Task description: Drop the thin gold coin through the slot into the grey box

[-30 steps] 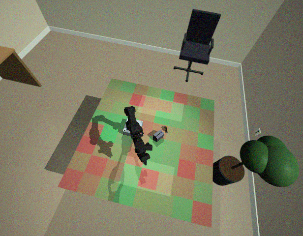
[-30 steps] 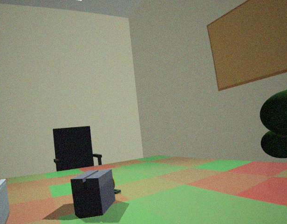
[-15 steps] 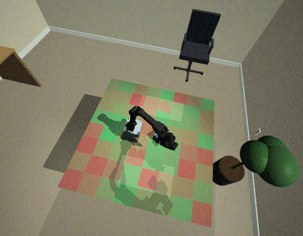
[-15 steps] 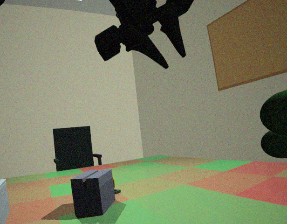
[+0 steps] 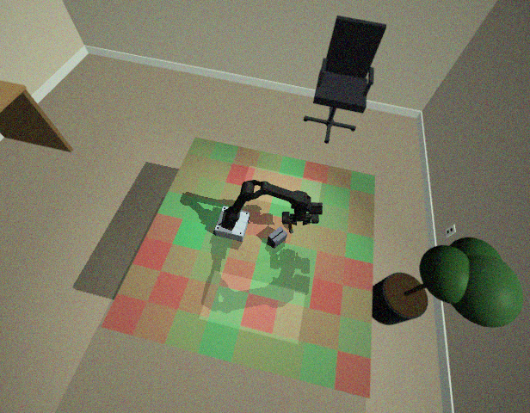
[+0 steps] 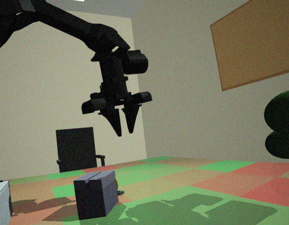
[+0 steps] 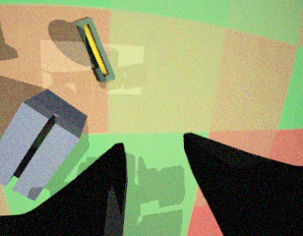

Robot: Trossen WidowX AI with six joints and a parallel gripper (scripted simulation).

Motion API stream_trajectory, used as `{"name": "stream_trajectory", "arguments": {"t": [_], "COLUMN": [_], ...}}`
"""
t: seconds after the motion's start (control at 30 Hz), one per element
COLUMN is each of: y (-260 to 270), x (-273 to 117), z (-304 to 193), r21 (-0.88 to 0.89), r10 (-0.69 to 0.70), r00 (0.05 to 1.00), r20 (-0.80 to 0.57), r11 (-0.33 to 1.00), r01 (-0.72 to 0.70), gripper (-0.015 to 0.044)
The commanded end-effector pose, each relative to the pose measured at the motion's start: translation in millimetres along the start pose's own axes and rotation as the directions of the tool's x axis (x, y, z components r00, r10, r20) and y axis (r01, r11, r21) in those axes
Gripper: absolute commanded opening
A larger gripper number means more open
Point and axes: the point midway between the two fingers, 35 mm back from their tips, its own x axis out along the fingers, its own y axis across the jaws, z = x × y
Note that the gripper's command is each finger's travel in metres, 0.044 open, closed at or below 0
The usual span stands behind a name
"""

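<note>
Wrist view gave me the coin as a thin gold strip, edge up, seated in its dark-green holder on a tan square of the checkered mat. I saw the grey box just beside it, a little apart, its dark slot running along the lid. From the exterior view only a sliver of the coin showed behind the box. In the top view the pair sat near the middle of the mat, away from every edge, just off the white base. I had the gripper high above the mat, well apart from both, pointing down. Its fingers were partly closed with a visible gap, gripping nothing.
</note>
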Motion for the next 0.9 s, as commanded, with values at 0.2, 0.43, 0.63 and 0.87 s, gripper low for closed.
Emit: {"name": "stream_trajectory", "arguments": {"t": [0.2,0.43,0.63,0.87], "y": [22.8,29.6,32.9,33.4], "x": [31.4,65.9,79.4,82.9], "z": [62.8,61.4,60.6,60.5], "r21": [-0.219,-0.219,-0.219,-0.219], "r10": [0.139,0.139,0.14,0.14], "r00": [0.99,0.99,0.99,0.99], "r20": [-0.012,-0.012,-0.012,-0.012], "r11": [0.966,0.966,0.966,0.966], "r01": [-0.138,-0.139,-0.139,-0.139], "gripper": [0.0161,0.0161,0.0161,0.0161]}}
